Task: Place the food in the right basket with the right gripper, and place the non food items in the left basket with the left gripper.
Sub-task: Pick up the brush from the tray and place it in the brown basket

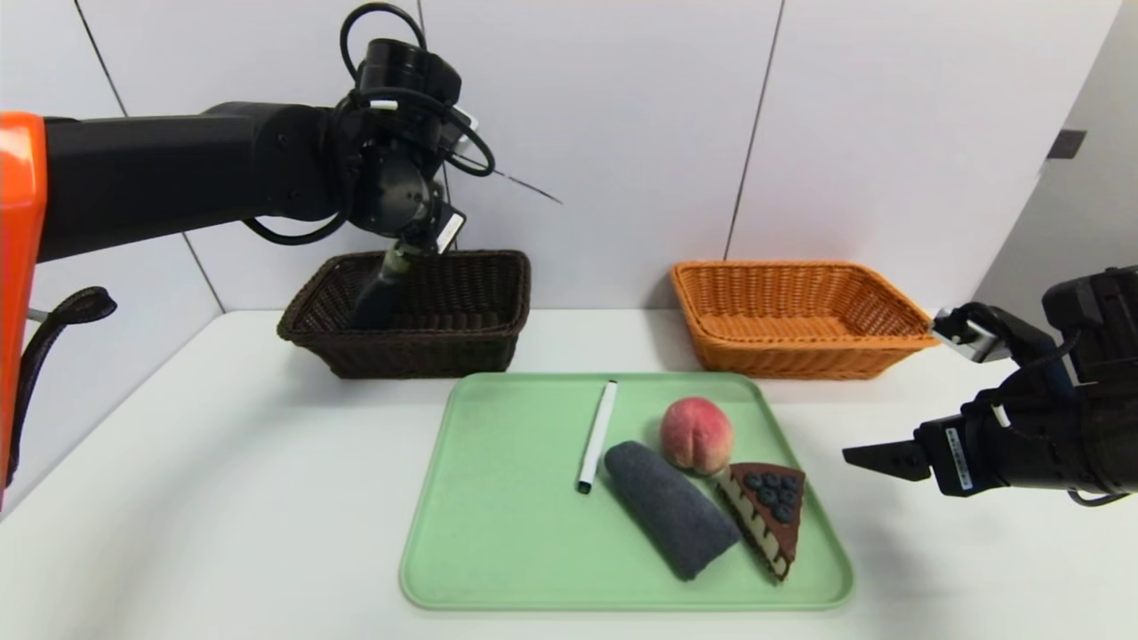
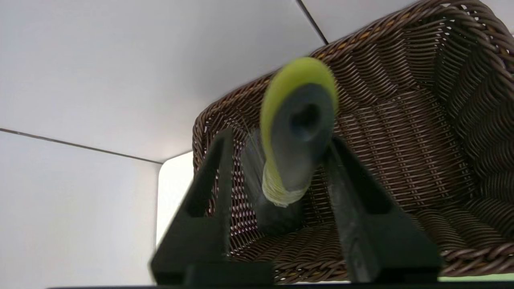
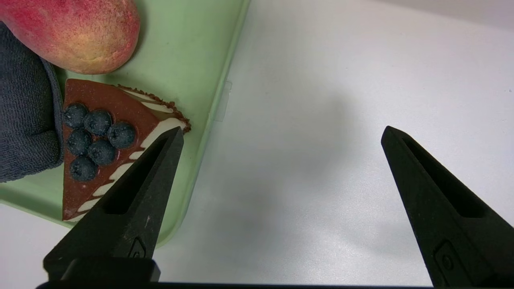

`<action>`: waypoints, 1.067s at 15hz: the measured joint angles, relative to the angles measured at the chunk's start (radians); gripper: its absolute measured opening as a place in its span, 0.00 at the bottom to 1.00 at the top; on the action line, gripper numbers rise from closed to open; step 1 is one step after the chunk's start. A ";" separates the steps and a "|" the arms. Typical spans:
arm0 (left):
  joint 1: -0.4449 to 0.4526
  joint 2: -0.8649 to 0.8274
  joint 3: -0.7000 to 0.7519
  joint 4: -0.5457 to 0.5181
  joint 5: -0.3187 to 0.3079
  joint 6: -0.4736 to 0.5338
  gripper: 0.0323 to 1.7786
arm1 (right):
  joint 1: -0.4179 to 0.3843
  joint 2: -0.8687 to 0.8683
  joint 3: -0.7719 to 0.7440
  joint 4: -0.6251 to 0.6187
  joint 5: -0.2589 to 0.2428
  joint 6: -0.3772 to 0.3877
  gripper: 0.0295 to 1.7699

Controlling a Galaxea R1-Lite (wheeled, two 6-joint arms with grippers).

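The left pincer (image 2: 279,136) hangs over the dark basket (image 1: 418,354), which stands on the white table (image 1: 222,489) at about 11 o'clock from the green tray (image 1: 498,533). Between its fingers is a brush (image 2: 297,120) with a yellow-green and grey handle and dark bristles. It hangs tilted, bristles down, with its lower end inside the basket near the wall at the basket's 9 o'clock side. The pincer is partly open, wider than the handle. A clear gap shows between the brush and one finger (image 2: 219,168). The handle lies close against the other finger, and I cannot tell whether they touch. The brush shows blurred in the left wrist view.

The right pincer (image 3: 283,129) is spread wide with nothing in it. It hovers above the bare table just off the tray's 3 o'clock edge, pointing toward the tray.

The orange basket (image 1: 800,356) stands at about 1 o'clock from the tray and nothing shows inside it.

Four things lie on the tray:
- A white marker (image 1: 597,436) with a black cap lies near the centre, running roughly from 12 to 6 o'clock.
- A rolled grey towel (image 1: 671,511) lies just beside it at 4 o'clock.
- A peach (image 1: 696,434) sits at the towel's 12 o'clock end, touching it.
- A chocolate cake slice (image 1: 769,516) topped with blueberries lies at the towel's 3 o'clock side, against the peach.
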 joint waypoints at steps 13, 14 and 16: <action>-0.002 -0.034 0.000 -0.001 -0.005 -0.005 0.86 | 0.000 0.000 0.029 -0.071 0.001 0.001 0.96; -0.004 -0.042 0.000 -0.006 -0.007 -0.007 0.87 | 0.000 0.000 0.035 -0.074 0.001 0.002 0.96; -0.008 -0.052 0.001 -0.040 -0.011 -0.011 0.89 | 0.000 0.000 0.041 -0.075 0.001 0.001 0.96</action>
